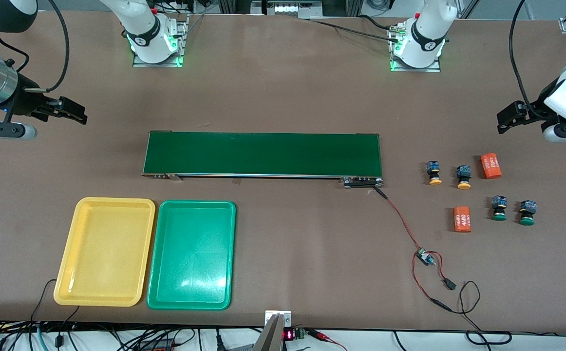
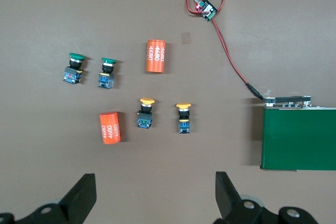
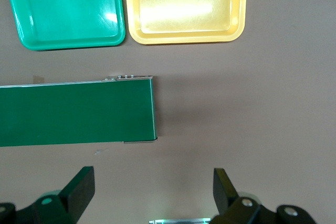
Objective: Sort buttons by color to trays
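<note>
Left tool (image 2: 152,198) over round-capped buttons (image 2: 146,113)

- Brown table (image 1: 283,97), plain and matte throughout.
- Yellow tray (image 1: 68,273) lies beside the green tray (image 1: 159,273), both glossy with pale glare.
- Dark-green conveyor belt (image 1: 263,153), silver edged.
- Two buttons with orange-yellow caps (image 1: 435,182) (image 1: 463,185), black-and-blue bodies.
- Two buttons with dark green caps (image 1: 499,217) (image 1: 526,221), at roughly five o'clock from the orange-yellow pair.
- Two orange cylinders (image 1: 491,166) (image 1: 462,219), white "4680" print.
- Red and black wires (image 1: 405,222).
- Black grippers, left (image 1: 503,120) and right (image 1: 79,116); white arms.
</note>
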Action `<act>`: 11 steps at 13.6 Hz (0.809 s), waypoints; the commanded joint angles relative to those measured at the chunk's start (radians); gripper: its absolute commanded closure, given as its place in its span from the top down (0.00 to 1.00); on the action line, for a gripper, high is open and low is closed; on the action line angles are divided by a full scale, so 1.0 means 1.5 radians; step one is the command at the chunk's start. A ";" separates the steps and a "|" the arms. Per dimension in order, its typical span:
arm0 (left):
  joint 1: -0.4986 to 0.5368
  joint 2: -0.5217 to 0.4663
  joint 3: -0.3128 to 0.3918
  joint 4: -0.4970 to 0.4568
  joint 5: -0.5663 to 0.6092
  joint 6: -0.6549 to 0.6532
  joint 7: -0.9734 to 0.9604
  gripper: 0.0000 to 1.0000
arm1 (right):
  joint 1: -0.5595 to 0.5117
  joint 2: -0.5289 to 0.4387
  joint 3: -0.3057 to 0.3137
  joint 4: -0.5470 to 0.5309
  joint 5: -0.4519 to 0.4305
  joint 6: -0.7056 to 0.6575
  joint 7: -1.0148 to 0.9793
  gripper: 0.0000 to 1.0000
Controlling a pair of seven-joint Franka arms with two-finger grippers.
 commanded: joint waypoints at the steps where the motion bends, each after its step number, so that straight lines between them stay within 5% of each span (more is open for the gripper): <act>1: -0.002 0.012 0.003 0.032 -0.003 -0.009 0.011 1.00 | 0.002 -0.009 0.000 0.003 -0.004 -0.011 0.015 1.00; 11: -0.007 0.020 0.002 0.039 0.003 -0.013 0.005 1.00 | 0.000 -0.003 0.000 0.012 -0.003 -0.010 0.021 1.00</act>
